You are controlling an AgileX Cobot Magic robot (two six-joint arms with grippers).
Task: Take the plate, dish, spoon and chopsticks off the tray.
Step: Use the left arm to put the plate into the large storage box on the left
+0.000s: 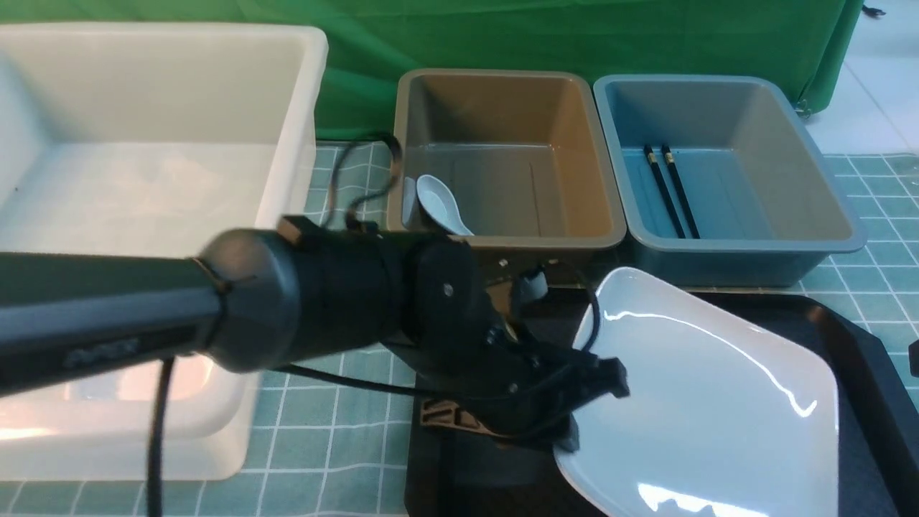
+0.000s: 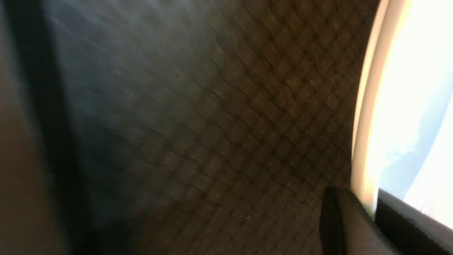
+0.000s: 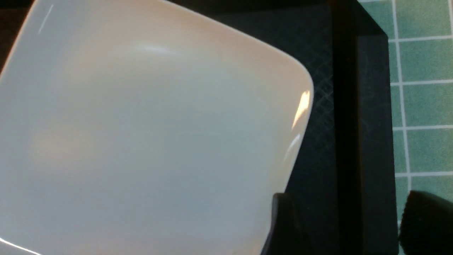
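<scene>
Left gripper clamps the plate's edge, seemingly tilted above the tray; right gripper's fingers stand apart.

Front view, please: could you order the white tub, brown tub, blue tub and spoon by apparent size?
1. White tub, though nearest the camera.
2. Brown tub and blue tub: look alike, not ranked.
3. Spoon.

Left arm hides part of the tray; plate cropped below.
</scene>
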